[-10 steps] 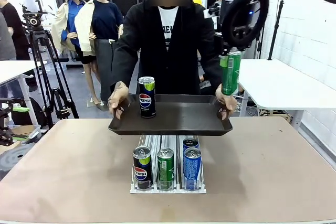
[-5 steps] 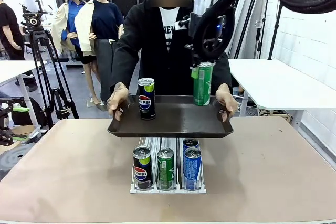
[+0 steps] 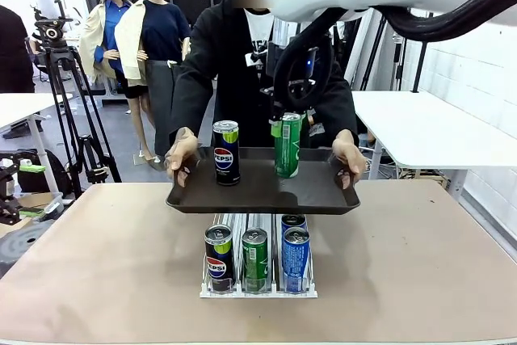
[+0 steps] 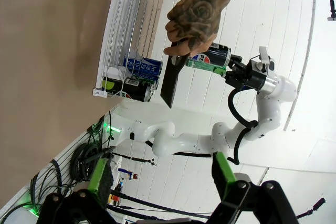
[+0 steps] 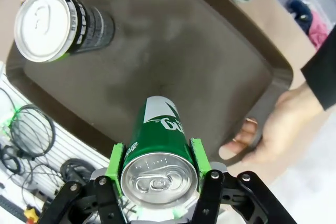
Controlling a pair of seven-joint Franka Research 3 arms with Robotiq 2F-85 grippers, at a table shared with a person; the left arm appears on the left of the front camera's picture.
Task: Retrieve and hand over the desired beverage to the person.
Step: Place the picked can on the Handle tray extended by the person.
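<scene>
Tray [image 3: 315, 196] held by person [image 3: 242, 70] | green can [image 3: 287, 145] upright, top up | right tool [image 3: 288, 119] grasping it | left tool [image 4: 163, 174] released

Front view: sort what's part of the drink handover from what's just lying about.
In the job: green can in the right pincer; tray; person; Pepsi can on tray.
Lying about: rack of cans; tripod; side table.

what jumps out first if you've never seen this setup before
The right gripper, shut on a green can, holds it upright over the dark tray that the person holds at the table's far side. A Pepsi can stands on the tray's left part.
</scene>
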